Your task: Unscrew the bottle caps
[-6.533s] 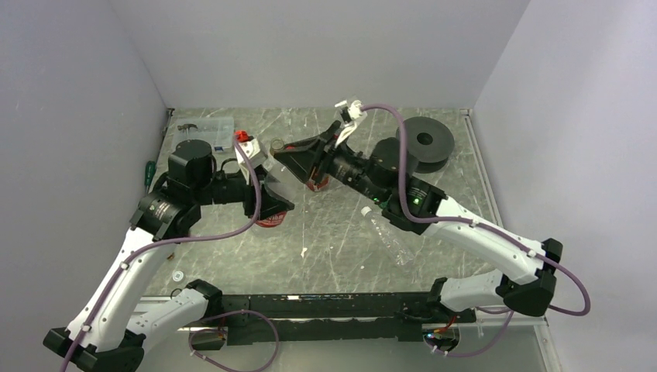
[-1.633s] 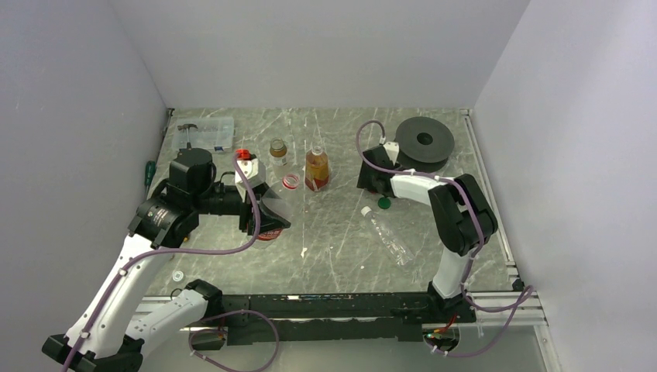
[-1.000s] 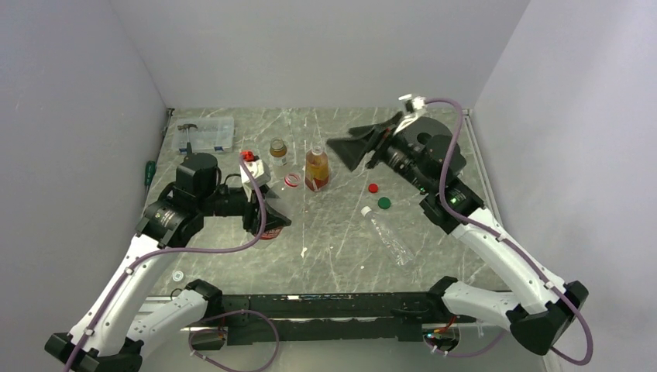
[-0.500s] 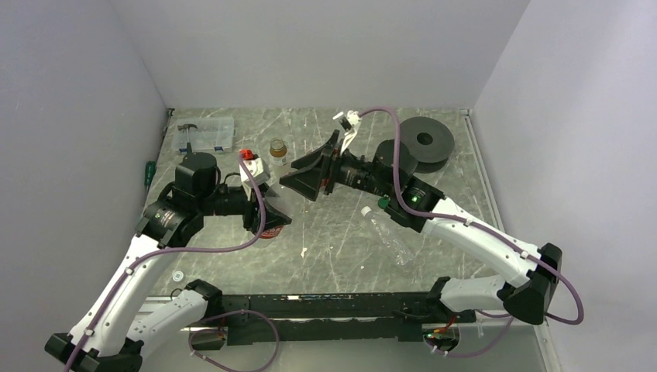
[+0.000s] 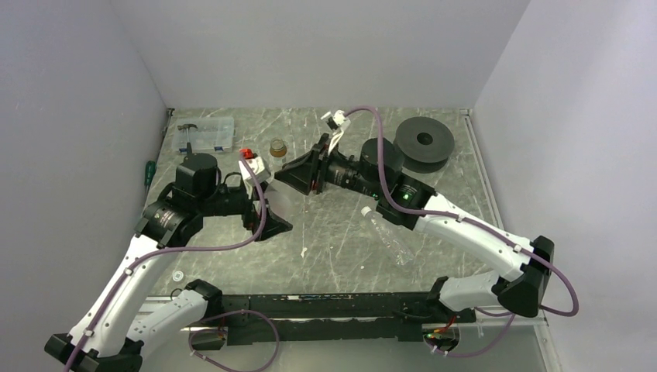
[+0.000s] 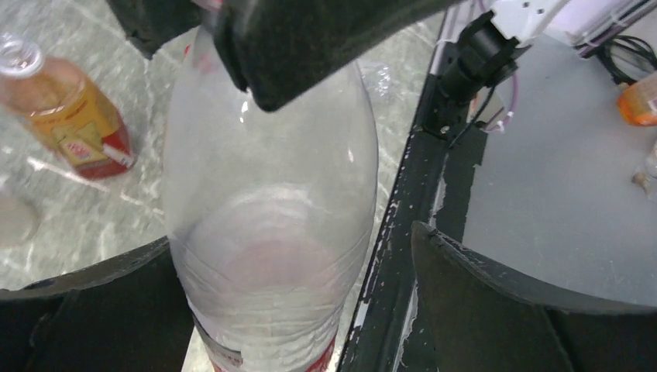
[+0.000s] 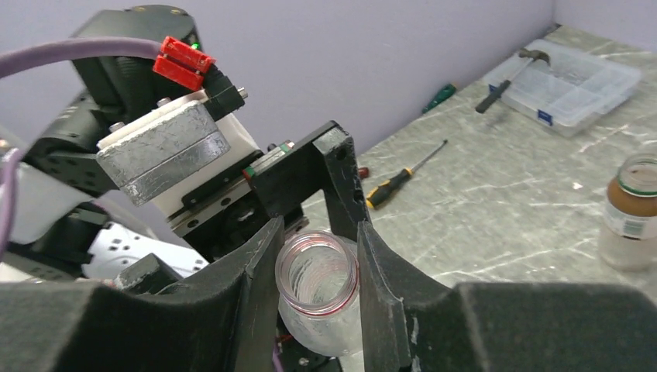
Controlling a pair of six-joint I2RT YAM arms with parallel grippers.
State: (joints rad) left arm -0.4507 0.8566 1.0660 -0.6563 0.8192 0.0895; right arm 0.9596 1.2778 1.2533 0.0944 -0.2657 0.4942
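item: red-labelled bottle (image 6: 263, 155). clear, held between the two arms left of the table's (image 5: 341, 256) centre. mouth open, a red ring on its neck.

left gripper (image 5: 269, 219): set around the body of the bottle. one finger lies against it; on the other side a gap shows in the left wrist view, so it cannot be told whether the grip is tight.

right gripper (image 7: 318, 232): narrow, its two fingers pressed to either side of the neck just under the rim.

amber bottle (image 6: 70, 116): upright on the table, beyond the held bottle in the left wrist view; hidden by the right arm from above.

short bottle (image 5: 277, 148): upright, near the back, just beside the right gripper.

plain bottle (image 5: 390, 236): on its side right of centre, under the right arm, white cap (image 5: 365, 210) on.

spool (image 5: 424, 142): black, back right.

box (image 5: 204, 135): clear, back left.

screwdriver (image 7: 401, 180): flat on the table, seen in the right wrist view.
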